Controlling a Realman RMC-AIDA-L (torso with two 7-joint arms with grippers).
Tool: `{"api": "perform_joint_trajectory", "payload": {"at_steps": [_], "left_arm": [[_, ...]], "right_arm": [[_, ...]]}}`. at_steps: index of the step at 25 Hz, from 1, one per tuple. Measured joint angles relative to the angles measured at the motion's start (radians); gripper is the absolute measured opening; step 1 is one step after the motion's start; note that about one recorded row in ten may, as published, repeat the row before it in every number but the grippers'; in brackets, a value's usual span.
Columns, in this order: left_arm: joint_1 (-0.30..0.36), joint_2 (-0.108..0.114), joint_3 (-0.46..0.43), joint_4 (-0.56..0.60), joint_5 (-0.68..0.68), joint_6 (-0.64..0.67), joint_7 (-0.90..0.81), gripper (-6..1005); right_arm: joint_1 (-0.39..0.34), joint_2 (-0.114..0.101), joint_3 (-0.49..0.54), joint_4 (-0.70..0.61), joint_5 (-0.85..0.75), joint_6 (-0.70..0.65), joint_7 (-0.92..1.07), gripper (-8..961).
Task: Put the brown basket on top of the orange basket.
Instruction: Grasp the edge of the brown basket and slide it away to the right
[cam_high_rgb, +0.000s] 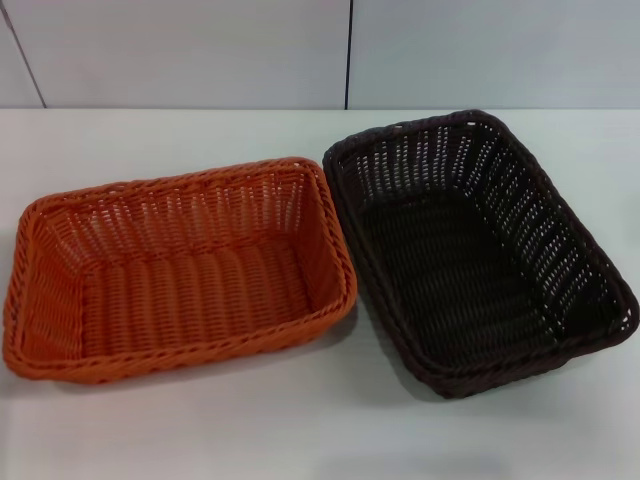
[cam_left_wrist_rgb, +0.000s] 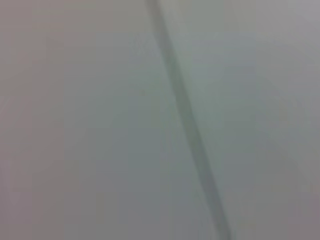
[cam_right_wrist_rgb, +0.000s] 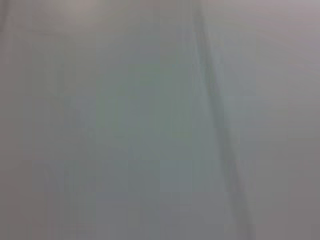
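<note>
The orange basket sits on the white table at the left in the head view, open side up and empty. The brown basket sits right beside it on the right, its near-left rim close to or touching the orange basket's right rim; it is also empty. Neither gripper nor arm shows in the head view. Both wrist views show only a pale blurred surface with a dark line, no fingers and no basket.
A pale wall with dark vertical seams stands behind the table's far edge. Bare tabletop lies in front of both baskets and behind the orange one.
</note>
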Motion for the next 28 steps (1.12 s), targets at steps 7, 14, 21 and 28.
{"api": "perform_joint_trajectory", "payload": {"at_steps": [7,14,21,28], "left_arm": [[-0.036,-0.003,0.083,0.489,-0.185,0.54,-0.167,801],[-0.091,-0.006,0.089,0.693,-0.292,0.607,-0.273,801],[-0.144,-0.006,0.087,0.813,-0.313,0.614,-0.328,801],[-0.154,-0.007,0.08,0.829,-0.327,0.598,-0.328,801]], "right_arm": [[0.004,-0.155,0.096,-0.556,-0.064,-0.834,0.0,717],[0.108,-0.03,0.558,-0.984,-0.123,-1.944,-0.106,717],[0.32,0.06,0.86,-1.068,-0.108,-2.805,-0.397,717],[0.421,0.049,0.887,-1.014,-0.101,-3.196,-0.575,717]]}}
